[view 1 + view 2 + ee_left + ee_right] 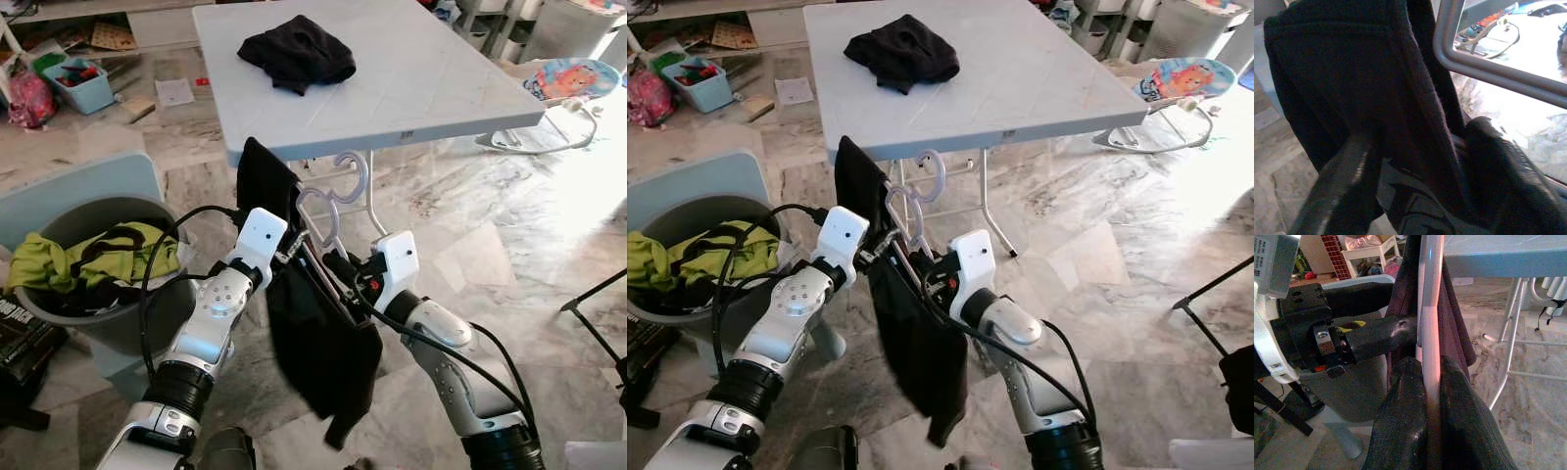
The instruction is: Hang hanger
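A pale plastic hanger (345, 178), with a second hook just behind it, carries a black garment (323, 352) that hangs down in front of me, below the near edge of the white table (441, 88). My left gripper (297, 245) is open at the garment-covered hanger from the left; in the left wrist view its fingers (1347, 186) stand apart on either side of the black cloth (1352, 73). My right gripper (338, 266) grips from the right. In the right wrist view it is shut on the hanger's pale bar (1431, 308).
Another black cloth (297, 51) lies on the table top. A grey basket (98, 328) with green clothes (88, 257) stands at my left. A baby bouncer (573, 78) is at far right, a blue toy bin (80, 83) at far left, and a black stand leg (598, 294) at right.
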Controlling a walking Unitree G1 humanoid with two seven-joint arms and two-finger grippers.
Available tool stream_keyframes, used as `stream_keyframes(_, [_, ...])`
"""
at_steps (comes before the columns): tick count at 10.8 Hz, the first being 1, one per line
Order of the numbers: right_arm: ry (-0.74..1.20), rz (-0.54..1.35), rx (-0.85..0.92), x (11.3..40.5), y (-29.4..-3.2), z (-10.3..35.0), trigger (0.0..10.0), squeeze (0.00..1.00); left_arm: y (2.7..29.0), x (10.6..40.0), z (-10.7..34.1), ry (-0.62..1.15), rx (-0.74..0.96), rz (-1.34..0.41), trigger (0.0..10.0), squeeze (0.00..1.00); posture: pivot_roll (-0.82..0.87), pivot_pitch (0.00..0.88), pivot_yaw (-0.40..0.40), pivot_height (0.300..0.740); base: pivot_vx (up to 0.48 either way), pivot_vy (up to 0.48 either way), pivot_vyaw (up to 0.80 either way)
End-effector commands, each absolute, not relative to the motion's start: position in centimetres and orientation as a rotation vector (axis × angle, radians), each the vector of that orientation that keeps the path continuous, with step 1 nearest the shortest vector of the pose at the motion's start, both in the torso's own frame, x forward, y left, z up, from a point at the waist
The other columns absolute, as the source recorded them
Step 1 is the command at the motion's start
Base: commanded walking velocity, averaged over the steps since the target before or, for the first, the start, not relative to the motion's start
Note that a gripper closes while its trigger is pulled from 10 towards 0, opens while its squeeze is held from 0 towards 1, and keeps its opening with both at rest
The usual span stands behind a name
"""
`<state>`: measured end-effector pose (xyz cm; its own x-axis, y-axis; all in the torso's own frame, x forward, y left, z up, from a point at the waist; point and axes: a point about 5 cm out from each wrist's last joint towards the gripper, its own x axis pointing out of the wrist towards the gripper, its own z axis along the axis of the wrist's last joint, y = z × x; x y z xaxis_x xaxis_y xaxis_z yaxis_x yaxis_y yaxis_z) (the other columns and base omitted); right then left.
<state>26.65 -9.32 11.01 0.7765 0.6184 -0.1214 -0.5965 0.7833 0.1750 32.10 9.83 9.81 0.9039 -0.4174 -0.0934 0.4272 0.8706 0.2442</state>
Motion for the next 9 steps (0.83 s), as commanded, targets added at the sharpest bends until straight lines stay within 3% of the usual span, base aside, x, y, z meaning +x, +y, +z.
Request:
stream_keyframes(1, [0.052,0.655,0.111,27.0,-9.5,13.4,10.0,0.00,10.8,32.6,10.0,0.041,0.275,-0.401,0.0,0.00,-0.06,0.077,-0.042,0.740,0.000,0.000,0.00])
stream_keyframes(6, [0.075,0.654,0.070,26.6,-10.7,12.9,10.0,0.00,13.2,33.4,9.9,0.050,0.345,-0.285,0.0,0.00,-0.06,0.076,-0.042,0.740,0.000,0.000,0.00])
stream_keyframes(9, [0.070,0.714,0.036,25.9,-10.6,13.0,10.0,0.00,12.5,33.4,10.0,0.036,0.320,-0.312,0.0,0.00,-0.06,0.070,-0.040,0.740,0.000,0.000,0.00])
